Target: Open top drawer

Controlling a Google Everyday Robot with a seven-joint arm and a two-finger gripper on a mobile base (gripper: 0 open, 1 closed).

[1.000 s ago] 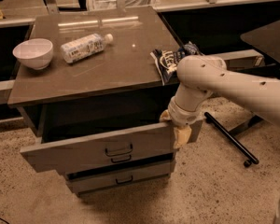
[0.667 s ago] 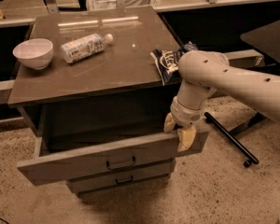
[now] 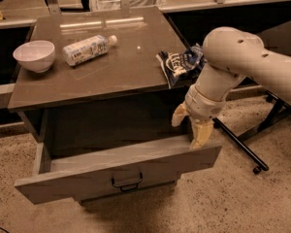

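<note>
The top drawer (image 3: 87, 178) is a wide grey-brown front with a small black loop handle (image 3: 127, 182). It stands pulled far out from the cabinet under the counter, and its deep grey inside shows. My gripper (image 3: 190, 126) is at the drawer's right end, just behind the front panel's top edge. Its two yellowish fingertips (image 3: 202, 134) are spread apart and hold nothing. The white arm comes in from the right. The lower drawers are hidden under the open one.
On the counter top (image 3: 111, 76) lie a white bowl (image 3: 34, 55), a plastic bottle on its side (image 3: 87, 49) and a dark snack bag (image 3: 182, 64) at the right edge. A black wheeled stand leg (image 3: 237, 147) crosses the speckled floor at right.
The top drawer has slid farther out toward the camera. My gripper has moved forward with it and up, staying at its right end.
</note>
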